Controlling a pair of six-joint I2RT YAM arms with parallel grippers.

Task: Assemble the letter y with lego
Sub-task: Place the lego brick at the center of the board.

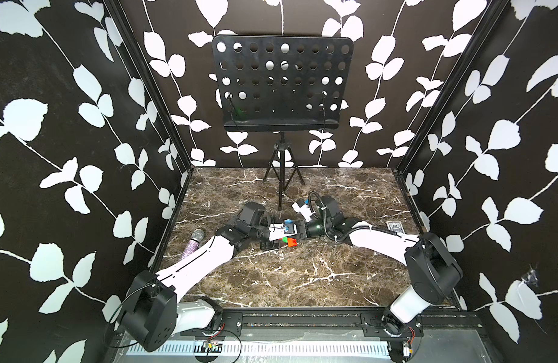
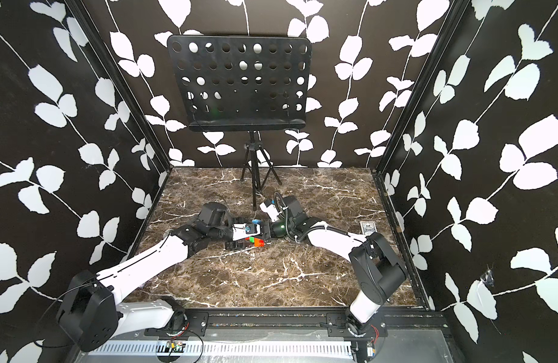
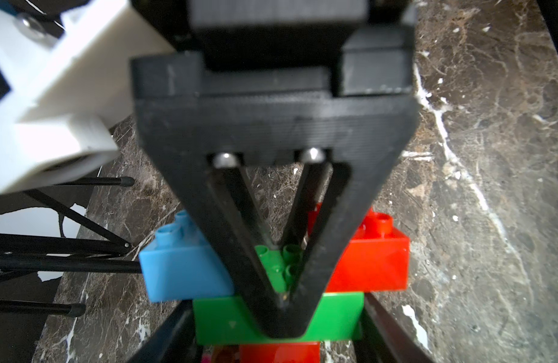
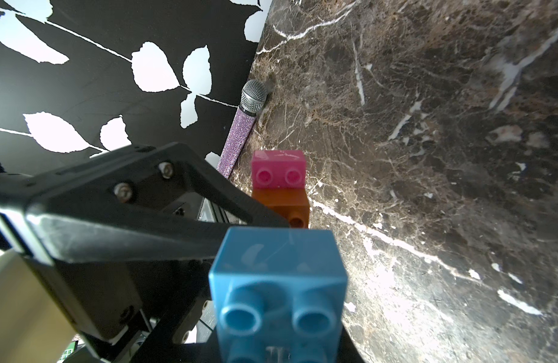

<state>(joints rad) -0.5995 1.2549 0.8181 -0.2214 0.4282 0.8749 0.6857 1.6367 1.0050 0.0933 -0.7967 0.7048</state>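
Observation:
The letter y (image 1: 289,240) hangs between both arms at mid-table. In the left wrist view its light blue (image 3: 180,270) and red (image 3: 372,261) tips sit on the green bar (image 3: 227,320), and the orange-red stem brick (image 3: 280,353) shows below. My right gripper (image 1: 295,232) reaches into the fork, its stacked fingers (image 3: 334,220) shut across the green bar. My left gripper (image 3: 279,317) comes from the stem side, with a finger (image 3: 173,336) against each end of the bar and no gap showing. The right wrist view shows the blue brick (image 4: 277,270), then the brown-orange (image 4: 284,201) and pink (image 4: 279,169) stem bricks.
A black music stand (image 1: 280,85) on a tripod (image 1: 282,176) rises at the back of the marble table (image 1: 302,276). A glittery purple microphone (image 1: 194,242) lies by the left wall. A blue-patterned card box (image 1: 395,228) sits at the right, behind my right arm.

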